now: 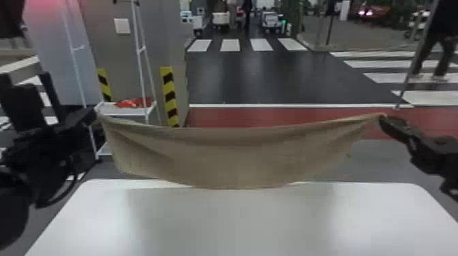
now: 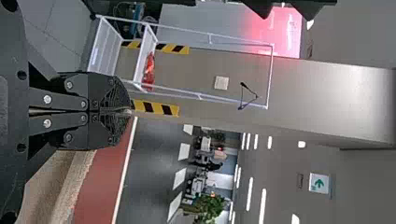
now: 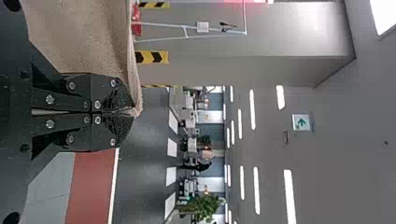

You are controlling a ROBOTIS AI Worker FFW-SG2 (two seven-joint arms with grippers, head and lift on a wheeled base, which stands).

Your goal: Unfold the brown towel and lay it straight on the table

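Brown towel (image 1: 235, 156) hangs btwn L gripper (image 1: 94, 114) & R gripper (image 1: 383, 120), long axis side to side, approx. parallel w/ tabletop's (image 1: 231, 221) far edge; both arms abt. equally near. Each gripper's fingers pinch an upper corner, cloth sagging below; lower hem's at far edge, contact unclear, so lowering prob. needs level corners.

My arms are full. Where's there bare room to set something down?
The visible table is bare up to its far edge, though the towel will probably be laid there. It is crowded at that far edge: the towel hangs there, stretched between the left gripper and right gripper.
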